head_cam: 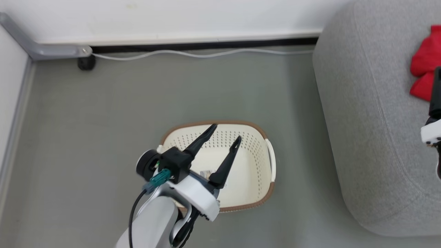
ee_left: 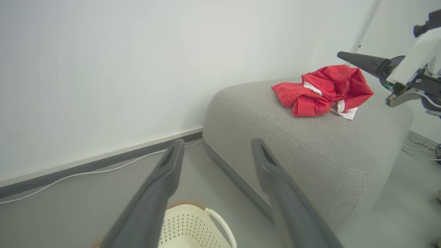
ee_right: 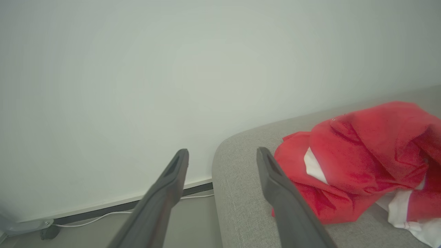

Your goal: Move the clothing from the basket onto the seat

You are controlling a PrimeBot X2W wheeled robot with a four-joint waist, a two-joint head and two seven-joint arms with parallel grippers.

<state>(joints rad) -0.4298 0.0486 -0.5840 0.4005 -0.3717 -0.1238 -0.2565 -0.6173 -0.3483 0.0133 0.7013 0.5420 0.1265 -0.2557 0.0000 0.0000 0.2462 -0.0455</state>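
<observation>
The basket [head_cam: 255, 141] looks empty; clothing [ee_left: 324, 89] lies on the seat [ee_left: 310, 144]. Both jaws wide, holding nothing. Risk: right jaws, near the clothing, may snag fabric, dragging it off.

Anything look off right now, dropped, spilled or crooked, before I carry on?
Nothing stands out. The clothing lies crumpled on the seat, none seen on the floor. The basket stands upright, a paper label on its bottom. The left gripper hangs open above it, holding nothing.
</observation>
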